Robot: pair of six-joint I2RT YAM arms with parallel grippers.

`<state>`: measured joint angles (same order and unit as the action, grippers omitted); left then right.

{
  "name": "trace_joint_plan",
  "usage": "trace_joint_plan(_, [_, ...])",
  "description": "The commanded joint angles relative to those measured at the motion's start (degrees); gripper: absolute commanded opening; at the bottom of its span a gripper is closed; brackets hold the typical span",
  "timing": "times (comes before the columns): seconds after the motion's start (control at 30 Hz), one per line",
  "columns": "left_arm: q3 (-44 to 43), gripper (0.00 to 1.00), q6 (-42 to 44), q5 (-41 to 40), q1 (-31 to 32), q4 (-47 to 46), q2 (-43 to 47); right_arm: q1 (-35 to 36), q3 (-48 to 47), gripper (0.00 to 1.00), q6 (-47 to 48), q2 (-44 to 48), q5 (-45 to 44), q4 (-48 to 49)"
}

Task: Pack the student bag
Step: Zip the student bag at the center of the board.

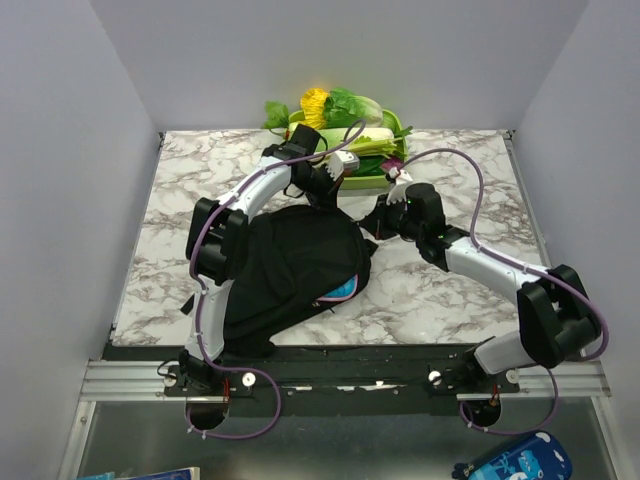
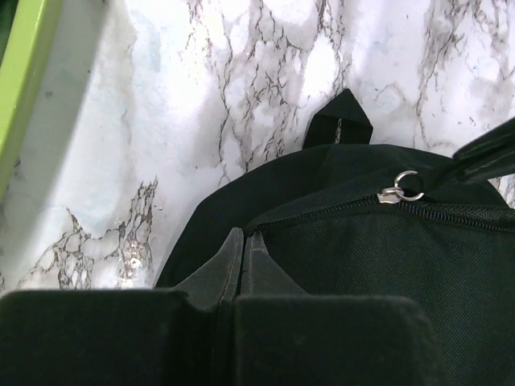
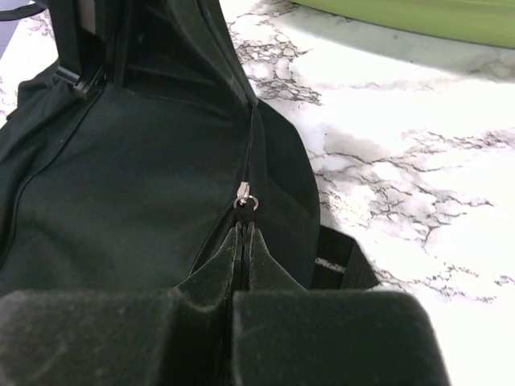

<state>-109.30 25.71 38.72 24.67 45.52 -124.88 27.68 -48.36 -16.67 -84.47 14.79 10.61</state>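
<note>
The student bag [image 1: 290,265] is a black backpack lying flat in the middle of the table, with something pink and blue [image 1: 342,290] showing at its right edge. My left gripper [image 1: 332,192] is at the bag's far edge; in the left wrist view its jaws [image 2: 242,235] are shut on the bag's fabric [image 2: 386,273] beside the zip line. My right gripper [image 1: 380,217] is at the bag's far right corner. Its jaws [image 3: 245,227] are shut on the black zip pull just below the silver slider ring [image 3: 246,201]. The same ring shows in the left wrist view [image 2: 402,189].
A green tray [image 1: 385,180] with toy vegetables stands at the back of the marble table [image 1: 450,290], close behind both grippers. A black strap loop [image 2: 339,121] sticks out from the bag's far edge. Grey walls stand on the left, right and back.
</note>
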Motion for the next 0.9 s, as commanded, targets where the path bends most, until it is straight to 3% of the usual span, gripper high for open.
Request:
trace_joint_plan(0.0, [1.45,0.0,-0.84,-11.82,-2.34,-6.14,1.74,-0.44,2.48,0.01,-1.17,5.8,-1.43,-2.34])
trace_joint_plan(0.4, [3.65,0.0,-2.16,-16.31,-5.06,-8.69,2.45,-0.35,9.15,0.01,-3.63,14.94,-1.95,-6.66])
trace_joint_plan(0.6, [3.73,0.0,-2.16,-12.35,-4.37,-4.65,3.84,-0.35,5.82,0.01,-3.11,11.87,-2.13,-6.57])
trace_joint_plan(0.87, [7.6,0.0,-8.66,-21.4,-8.22,-12.73,4.03,-0.35,10.47,0.01,-3.55,16.78,-4.15,-7.53])
